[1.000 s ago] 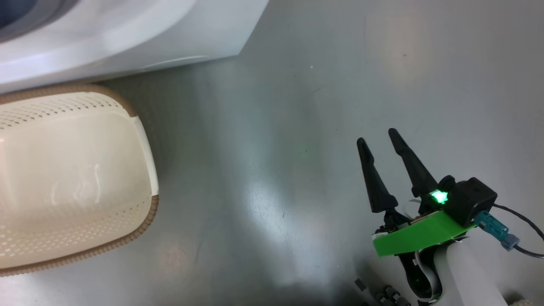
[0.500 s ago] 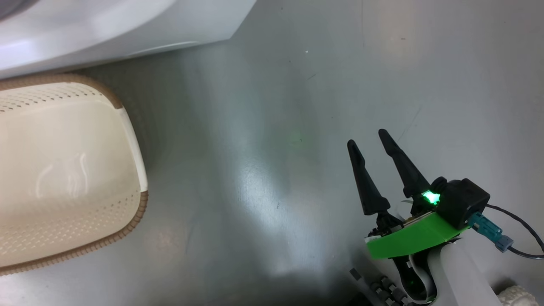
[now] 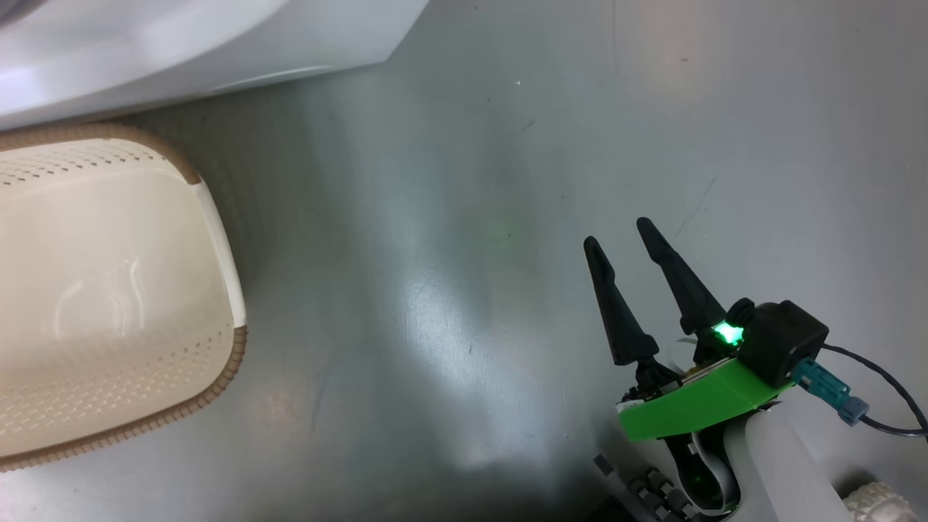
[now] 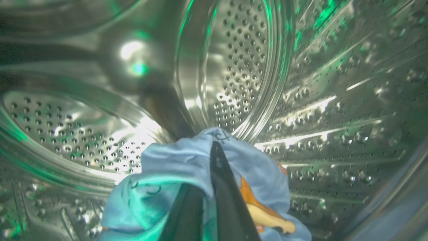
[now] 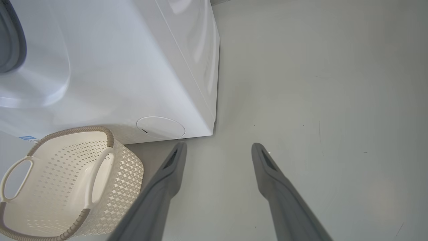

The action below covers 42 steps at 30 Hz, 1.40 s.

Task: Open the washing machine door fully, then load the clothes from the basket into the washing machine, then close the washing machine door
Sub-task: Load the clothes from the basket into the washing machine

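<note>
The left gripper (image 4: 207, 167) is inside the washing machine (image 5: 133, 67), in its steel drum (image 4: 240, 67), fingers clamped on the clothes (image 4: 167, 180). The bundle drapes around and below them, drum wall just beyond, so release appears due. The right gripper (image 3: 616, 233), fingers apart, hovers over the floor (image 3: 471, 217), well right of the basket (image 3: 210, 395). Since the earlier head pictures the whole view has slid left: a camera move, nothing rearranged.

We note grey floor (image 3: 507, 217) open ahead and right of the right gripper (image 3: 617, 233). The washing machine (image 5: 133, 67) and basket (image 5: 127, 174) stand to its left, just beside each other.
</note>
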{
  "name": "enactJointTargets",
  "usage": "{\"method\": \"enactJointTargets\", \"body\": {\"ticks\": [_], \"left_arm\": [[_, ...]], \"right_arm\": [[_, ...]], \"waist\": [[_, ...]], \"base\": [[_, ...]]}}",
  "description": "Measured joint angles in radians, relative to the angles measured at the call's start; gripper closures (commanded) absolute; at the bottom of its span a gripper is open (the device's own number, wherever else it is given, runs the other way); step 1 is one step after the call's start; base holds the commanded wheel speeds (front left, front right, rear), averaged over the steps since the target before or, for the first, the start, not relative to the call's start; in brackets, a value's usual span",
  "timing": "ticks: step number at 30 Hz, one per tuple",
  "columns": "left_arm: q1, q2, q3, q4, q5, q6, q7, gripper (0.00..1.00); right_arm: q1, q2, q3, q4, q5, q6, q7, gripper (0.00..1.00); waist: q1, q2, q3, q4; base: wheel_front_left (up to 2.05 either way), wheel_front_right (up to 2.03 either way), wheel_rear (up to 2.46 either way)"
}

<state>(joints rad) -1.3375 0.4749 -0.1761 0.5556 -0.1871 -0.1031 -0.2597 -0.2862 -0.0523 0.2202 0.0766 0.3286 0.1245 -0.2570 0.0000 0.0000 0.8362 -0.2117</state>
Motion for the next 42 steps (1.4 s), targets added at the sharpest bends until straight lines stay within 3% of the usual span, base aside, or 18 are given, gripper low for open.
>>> {"method": "enactJointTargets", "body": {"ticks": [5, 6, 8, 9, 10, 24, 42], "left_arm": [[-0.002, -0.024, 0.000, 0.114, -0.007, -0.014, 0.000, 1.00], [-0.003, -0.027, -0.002, 0.131, -0.011, -0.016, 0.000, 0.92], [-0.013, -0.033, -0.006, 0.176, -0.019, -0.016, 0.000, 0.55], [-0.019, -0.035, -0.007, 0.188, -0.023, -0.016, 0.000, 0.22], [-0.026, -0.037, -0.009, 0.200, -0.023, -0.017, 0.000, 0.00], [-0.032, -0.088, 0.012, 0.271, -0.067, -0.020, 0.000, 0.00], [0.192, -0.174, 0.095, 0.210, -0.107, -0.016, 0.000, 0.00]], "right_arm": [[-0.002, 0.000, 0.002, 0.007, 0.000, 0.000, 0.000, 0.00], [-0.002, 0.000, 0.002, 0.009, 0.000, 0.000, 0.000, 0.00], [-0.002, 0.000, 0.002, 0.012, 0.000, 0.000, 0.000, 0.00], [-0.002, 0.000, 0.002, 0.013, 0.000, 0.000, 0.000, 0.00], [-0.002, 0.000, 0.002, 0.014, 0.000, 0.000, 0.000, 0.00], [-0.012, 0.000, -0.015, 0.023, 0.000, 0.000, 0.000, 0.00], [-0.021, 0.000, -0.057, 0.067, -0.028, 0.000, 0.000, 0.00]], "waist": [[0.0000, 0.0000, -0.012, 0.004], [0.0000, 0.0000, -0.015, 0.005], [0.0000, 0.0000, -0.020, 0.007], [0.0000, 0.0000, -0.023, 0.008], [0.0000, 0.0000, -0.025, 0.009], [0.0000, 0.0000, -0.063, 0.031], [0.0000, 0.0000, -0.205, 0.078]], "base": [[0.00, 0.00, 0.00], [0.00, 0.00, 0.00], [0.00, 0.00, 0.00], [0.00, 0.00, 0.00], [0.00, 0.00, 0.00], [0.00, 0.00, 0.00], [0.00, 0.00, 0.00]]}}
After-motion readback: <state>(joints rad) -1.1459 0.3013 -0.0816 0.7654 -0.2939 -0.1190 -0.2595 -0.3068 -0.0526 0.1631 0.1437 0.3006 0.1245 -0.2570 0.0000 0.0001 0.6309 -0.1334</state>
